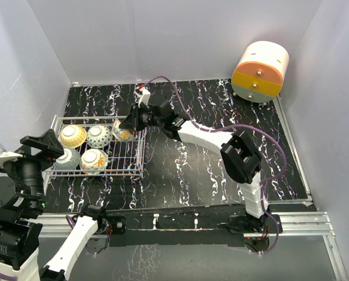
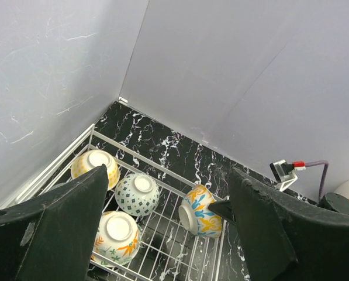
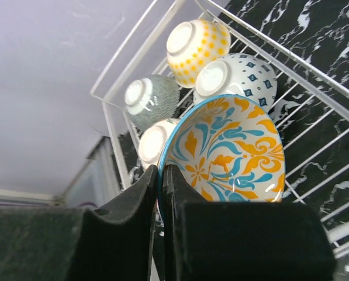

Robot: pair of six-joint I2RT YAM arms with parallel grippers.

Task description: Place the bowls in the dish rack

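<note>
Against the left edge of the tabletop [image 1: 192, 175], about midway between its far and near edges, sits the rack [image 1: 127, 158] with four bowls upside down in it, feet up. The yellow bowl [image 1: 72, 136] and the blue bowl [image 1: 99, 136] make the far row. The grey bowl [image 1: 68, 159] and the flower bowl [image 1: 94, 160] make the near row, and neighbours lie close or touching. The right fingers [image 3: 127, 234] are almost together, clamped on the rim of a fifth, the teal-rim bowl [image 3: 227, 146], with one finger inside the rim and one outside. That bowl is tipped on its side over the rack's far right corner, just beside the blue bowl. Its orange and teal inside faces the right wrist camera and its foot points toward the other bowls. Whether it touches the wires cannot be told. The left fingers [image 2: 63, 228] are spread wide apart with nothing between them. They hang above the rack's left side, near the tabletop's left edge, touching nothing that shows. Well apart from all this, a drawer unit [image 1: 260, 70] stands at the far right corner.
</note>
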